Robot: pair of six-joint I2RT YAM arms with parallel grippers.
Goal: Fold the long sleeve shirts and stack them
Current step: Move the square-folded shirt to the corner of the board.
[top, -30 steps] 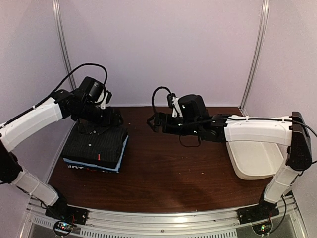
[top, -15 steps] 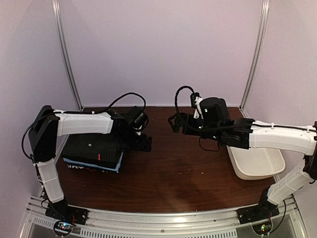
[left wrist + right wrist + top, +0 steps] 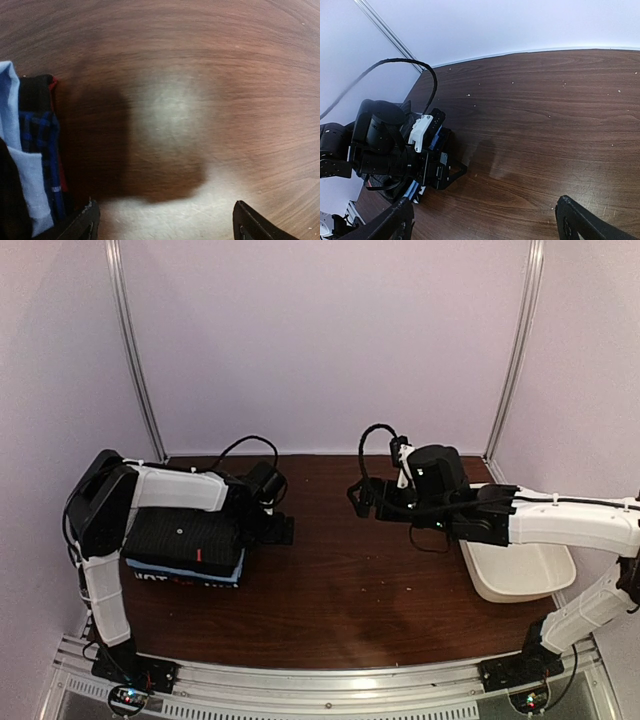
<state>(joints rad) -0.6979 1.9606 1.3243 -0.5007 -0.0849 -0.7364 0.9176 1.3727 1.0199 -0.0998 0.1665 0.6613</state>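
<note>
The long sleeve shirts [image 3: 185, 545] lie folded in one stack at the table's left, a charcoal pinstriped one with white buttons on top. The left wrist view shows the stack's side [image 3: 30, 150], with light blue and blue-checked layers. My left gripper [image 3: 282, 530] is low over the wood just right of the stack, open and empty [image 3: 167, 225]. My right gripper [image 3: 358, 498] hovers above the back middle of the table, open, with only bare wood between its fingers [image 3: 487, 222]. It faces the left gripper [image 3: 451, 172].
A white plastic tub [image 3: 520, 570] sits at the right edge, partly under the right arm. The brown wooden table [image 3: 350, 600] carries scattered pale crumbs. Purple walls and metal posts close in the back and sides.
My left arm swung from the stack's back edge down to the table right of the stack, then drew slightly back toward it. My right gripper shifted a little to the right.
</note>
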